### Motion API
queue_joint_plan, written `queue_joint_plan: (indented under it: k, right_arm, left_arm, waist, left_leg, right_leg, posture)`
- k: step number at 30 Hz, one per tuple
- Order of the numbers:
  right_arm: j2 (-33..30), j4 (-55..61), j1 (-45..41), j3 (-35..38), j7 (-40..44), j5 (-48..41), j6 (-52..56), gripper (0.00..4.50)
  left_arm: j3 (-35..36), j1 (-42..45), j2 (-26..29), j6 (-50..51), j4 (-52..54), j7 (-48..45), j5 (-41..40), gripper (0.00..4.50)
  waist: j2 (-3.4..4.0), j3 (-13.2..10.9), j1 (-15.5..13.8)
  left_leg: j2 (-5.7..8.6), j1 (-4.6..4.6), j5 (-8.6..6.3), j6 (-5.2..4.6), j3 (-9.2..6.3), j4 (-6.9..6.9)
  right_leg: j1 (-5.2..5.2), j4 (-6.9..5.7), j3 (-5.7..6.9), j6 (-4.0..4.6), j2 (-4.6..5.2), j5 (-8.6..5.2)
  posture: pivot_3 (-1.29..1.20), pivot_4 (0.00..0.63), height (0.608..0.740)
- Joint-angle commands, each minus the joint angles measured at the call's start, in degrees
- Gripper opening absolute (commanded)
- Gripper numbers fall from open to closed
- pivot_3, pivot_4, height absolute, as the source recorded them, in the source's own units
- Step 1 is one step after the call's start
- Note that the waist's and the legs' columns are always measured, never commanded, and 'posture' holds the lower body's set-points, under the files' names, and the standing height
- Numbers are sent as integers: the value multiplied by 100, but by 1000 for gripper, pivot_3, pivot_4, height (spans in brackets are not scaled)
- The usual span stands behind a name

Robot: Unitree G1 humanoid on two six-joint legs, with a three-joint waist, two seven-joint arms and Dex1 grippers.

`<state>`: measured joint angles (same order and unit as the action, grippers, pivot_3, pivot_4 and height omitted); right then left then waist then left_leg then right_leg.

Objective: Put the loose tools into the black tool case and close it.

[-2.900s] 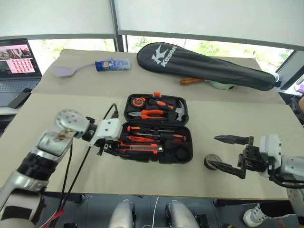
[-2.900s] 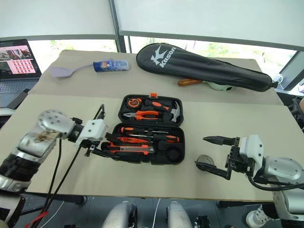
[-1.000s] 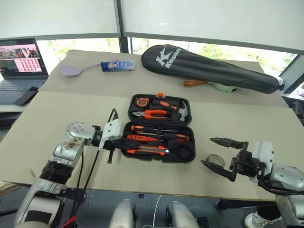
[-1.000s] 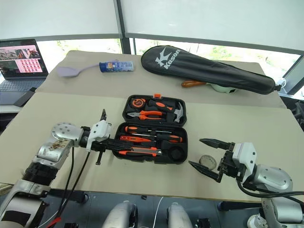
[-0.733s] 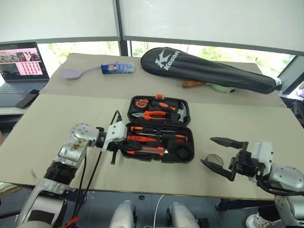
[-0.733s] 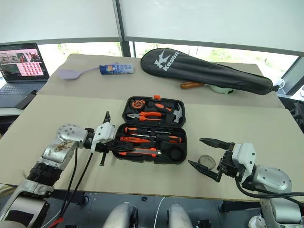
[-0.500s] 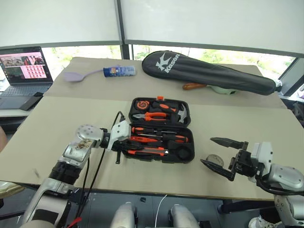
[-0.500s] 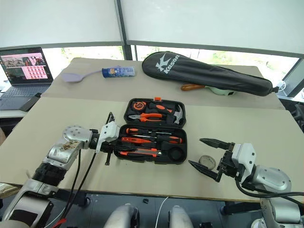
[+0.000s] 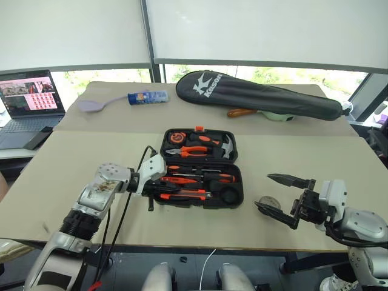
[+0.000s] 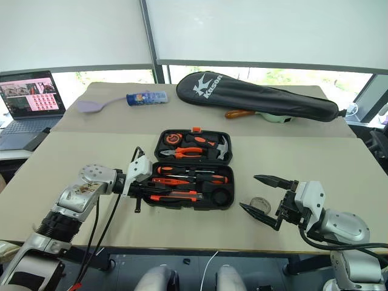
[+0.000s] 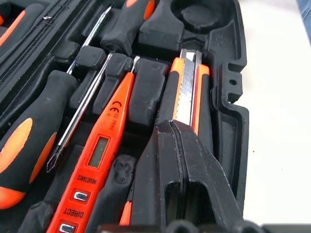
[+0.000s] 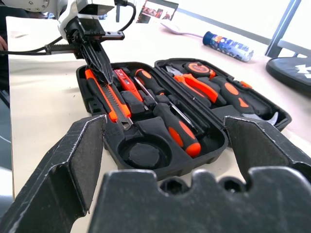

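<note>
Tabletop [image 9: 315, 154] beige, windows [image 9: 273, 74] behind.

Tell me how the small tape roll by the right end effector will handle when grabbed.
The tape roll lies flat on the table, so probably won't roll. It looks light and may slide if nudged. A pinch across its ring likely suits.

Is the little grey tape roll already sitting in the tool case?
No, the tape roll lies on the table between the open right end effector's fingers, outside the black tool case.

Bright, even daylight enters through the windows [image 9: 254, 76] behind the desk [image 9: 315, 151]; shadows are soft. Head views are sharp. Wrist views blur the nearest fingers [image 12: 73, 165].
</note>
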<state>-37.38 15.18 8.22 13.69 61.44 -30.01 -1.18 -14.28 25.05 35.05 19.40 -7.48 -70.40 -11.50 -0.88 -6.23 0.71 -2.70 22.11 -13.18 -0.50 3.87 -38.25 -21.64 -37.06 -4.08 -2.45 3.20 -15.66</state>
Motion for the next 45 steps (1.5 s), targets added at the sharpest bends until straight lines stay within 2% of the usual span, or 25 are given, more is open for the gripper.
queue_joint_plan:
  k: [1,3,5,9,14,18,29,35,40,45]
  right_arm:
    - [23,98,-52,13,-14,-21,-88,4500]
    - [10,96,-49,12,-8,-28,-88,4500]
    - [-4,96,-43,17,-4,-40,-85,4500]
    - [-23,124,-13,16,2,-54,-70,4500]
    - [-26,117,-1,8,30,-76,-58,4500]
    - [-21,66,-49,-22,60,-69,-56,4500]
    - [-18,-25,-159,-82,76,-51,-69,4500]
    - [-43,3,-61,20,69,-74,-74,4500]
    - [-25,35,-39,8,29,-69,-69,4500]
    - [-24,61,-5,2,13,-62,-74,4500]
  left_arm:
    - [65,-445,-108,-482,-261,95,25,12]
    - [433,-475,-125,-774,-169,38,-224,12]
    - [740,-507,-99,-936,-100,-28,-480,12]
    - [1168,-560,275,-807,285,-261,-887,12]
    - [1155,-609,997,-791,377,-521,-668,12]
    - [972,-648,1240,-889,415,-655,-489,12]
    - [528,-364,974,-774,435,-518,-132,12]
    - [810,-418,1307,-630,455,-773,-310,12]
    - [1147,-257,1065,-461,517,-855,-955,12]
    - [1110,-199,832,-235,491,-637,-1053,12]
  waist:
    - [0,-1,0]
    - [-3,-3,-1]
    - [-13,-13,4]
    - [-64,-46,20]
    - [-85,-92,3]
    - [-88,-129,-30]
    - [-81,-139,-181]
    - [-83,-142,-147]
    - [-81,-150,-113]
    - [-82,-153,-114]
  left_leg:
    - [0,-8,0,0,-1,5]
    - [-2,-6,0,0,-7,11]
    - [-4,0,0,0,-14,16]
    - [-7,53,1,0,-18,17]
    - [-5,86,0,0,-21,19]
    - [0,90,0,1,-15,21]
    - [10,93,1,1,7,20]
    - [11,95,1,1,6,19]
    - [6,112,1,1,4,19]
    - [8,115,1,0,4,19]
  right_leg:
    - [5,0,0,2,1,-5]
    - [0,0,0,31,2,-22]
    - [-10,-1,0,23,1,-16]
    - [-62,-2,1,51,-4,20]
    - [-89,5,10,48,-1,19]
    - [-89,7,13,41,8,18]
    - [-82,18,15,30,19,21]
    - [-82,22,16,28,17,22]
    - [-101,19,16,30,11,23]
    - [-103,19,16,30,10,23]
  posture:
    - [0,150,740]
    - [0,150,740]
    - [0,150,740]
    - [0,150,740]
    - [0,150,740]
    - [0,150,740]
    - [0,150,740]
    - [0,150,740]
    - [0,150,740]
    - [0,150,740]
